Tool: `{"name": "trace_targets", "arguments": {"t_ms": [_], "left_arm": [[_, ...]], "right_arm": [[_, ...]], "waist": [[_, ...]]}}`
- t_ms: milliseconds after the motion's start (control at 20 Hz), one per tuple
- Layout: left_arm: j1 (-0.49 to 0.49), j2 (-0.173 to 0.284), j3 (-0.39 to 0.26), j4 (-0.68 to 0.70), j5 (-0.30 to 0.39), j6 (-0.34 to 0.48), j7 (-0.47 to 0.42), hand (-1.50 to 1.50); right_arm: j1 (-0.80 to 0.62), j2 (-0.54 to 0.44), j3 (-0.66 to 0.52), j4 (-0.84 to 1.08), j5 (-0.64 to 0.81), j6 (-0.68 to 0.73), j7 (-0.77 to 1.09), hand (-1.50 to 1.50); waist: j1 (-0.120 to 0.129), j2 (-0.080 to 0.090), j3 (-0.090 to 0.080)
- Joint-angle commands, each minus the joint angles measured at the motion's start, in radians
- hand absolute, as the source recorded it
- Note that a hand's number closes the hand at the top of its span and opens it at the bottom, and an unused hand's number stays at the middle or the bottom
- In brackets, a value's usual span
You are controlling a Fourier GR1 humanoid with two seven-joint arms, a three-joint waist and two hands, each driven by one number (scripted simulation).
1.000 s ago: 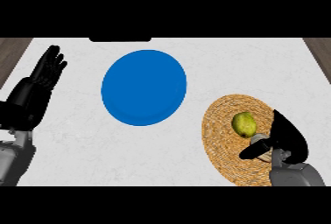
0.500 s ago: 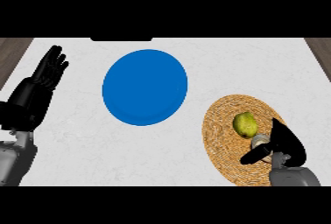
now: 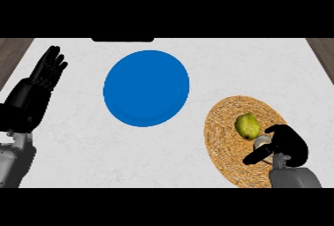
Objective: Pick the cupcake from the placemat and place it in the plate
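A yellow-green pear (image 3: 247,126) lies on the round woven placemat (image 3: 225,145) at the right of the counter. My right hand (image 3: 287,143) sits just below and right of it, over the placemat. Its fingers and thumb are curled round the small pale cupcake. The hand hides part of it and part of the mat. The blue plate (image 3: 146,87) lies empty at the middle, up and left of the placemat. My left hand (image 3: 39,86) rests open at the left edge, fingers up, far from both.
The counter top (image 3: 85,150) is white, with a wooden floor strip showing at the far left and right corners. A dark object (image 3: 123,39) sits at the back edge above the plate.
My right hand's fingers, stretched beside the cupcake a second ago, have curled in and drawn down round it. The pear, plate and left hand have not moved.
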Motion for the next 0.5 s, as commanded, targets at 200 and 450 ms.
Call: {"name": "trace_targets", "arguments": {"t_ms": [200, 450], "left_arm": [[0.024, -0.037, -0.004, -0.036, -0.048, 0.005, 0.02, 0.0], [0.038, -0.026, 0.034, -0.032, -0.032, -0.024, 0.011, 0.0]], "right_arm": [[0.277, -0.028, 0.178, -0.216, 0.153, -0.055, -0.076, 1.5], [0.41, -0.101, 0.264, -0.386, 0.284, -0.113, -0.103, 1.5]], "waist": [[-0.01, 0.0, 0.005], [-0.011, -0.001, 0.004]]}}
